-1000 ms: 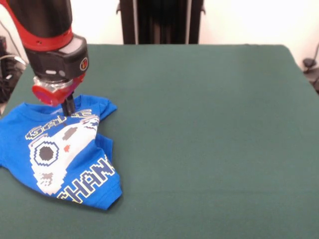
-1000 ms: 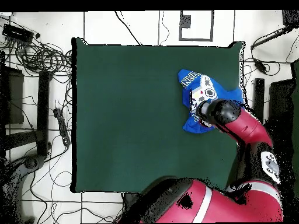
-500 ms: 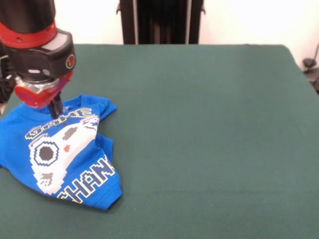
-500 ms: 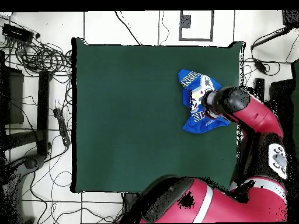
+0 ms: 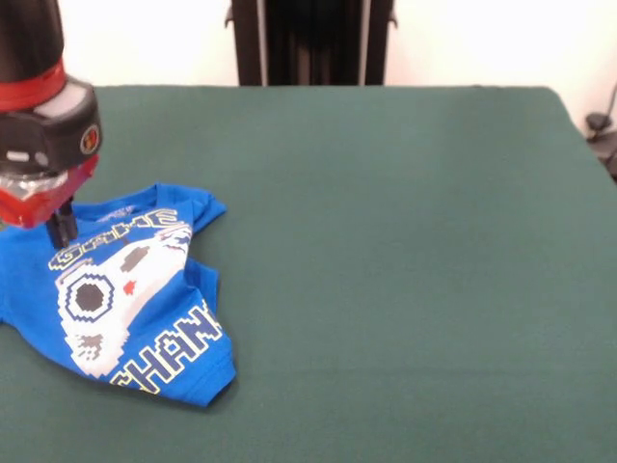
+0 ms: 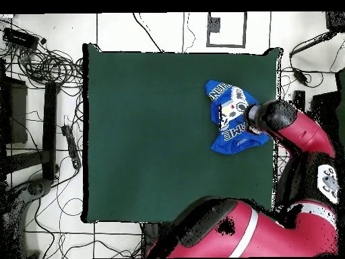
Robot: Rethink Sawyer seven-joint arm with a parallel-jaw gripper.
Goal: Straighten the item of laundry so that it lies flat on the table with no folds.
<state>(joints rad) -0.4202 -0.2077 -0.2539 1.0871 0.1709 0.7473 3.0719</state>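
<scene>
The blue T-shirt [image 5: 135, 289] lies print side up at the near left of the green table [image 5: 405, 241], bunched, with a fold running down its right side and the lower hem curled. My gripper [image 5: 63, 230] hangs from the red and black arm head at the shirt's upper left edge. Its fingers show as one narrow dark stem, shut, with the tip a little above the cloth. In the overhead view the shirt [image 6: 229, 114] lies near the table's [image 6: 148, 135] right edge, and the arm head [image 6: 266, 118] covers the shirt's right part and hides the gripper.
The shirt reaches close to the table's left edge in the front view. The black pedestal [image 5: 310, 43] stands at the far side. Cables and gear [image 6: 40, 61] lie on the floor beside the table in the overhead view.
My gripper has moved left in the front view, from the shirt's upper middle to its upper left edge. The shirt's shape has hardly changed.
</scene>
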